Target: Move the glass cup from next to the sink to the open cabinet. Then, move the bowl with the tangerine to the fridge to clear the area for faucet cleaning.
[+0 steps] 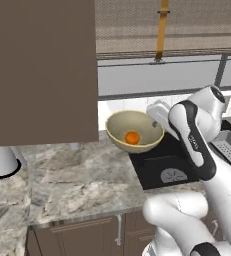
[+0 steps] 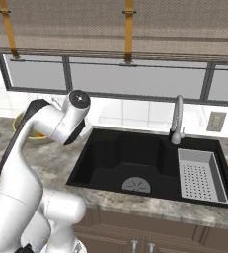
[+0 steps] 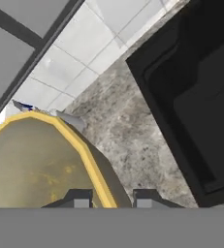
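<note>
- Here we see the bowl (image 1: 134, 131) lifted off the table (image 1: 72, 177), hanging beside the left edge of the sink (image 1: 159, 167) in the left base view.
- The tangerine (image 1: 132, 137) sits inside the bowl, near its bottom.
- In the hand view our end effector (image 3: 111, 198) is narrowed on the bowl's yellow rim: one fingertip (image 3: 79, 198) lies inside the bowl, the other outside, so it holds the bowl by its wall.
- The bowl tilts in the left base view, its opening turned toward the camera.
- In the right base view we catch a sliver of the bowl (image 2: 24, 129) behind the arm (image 2: 46, 128), left of the sink (image 2: 135, 165).
- The faucet (image 2: 176, 121) stands at the back edge of the sink, and a grey rack (image 2: 202, 175) lies in its right part.
- A brown cabinet door (image 1: 39, 70) covers the upper left of the left base view.
- Below that door we see a white cylinder (image 1: 2, 160) on the table; we cannot tell what it is.
- Tiles and a window with a blind (image 2: 125, 29) run behind the sink.
</note>
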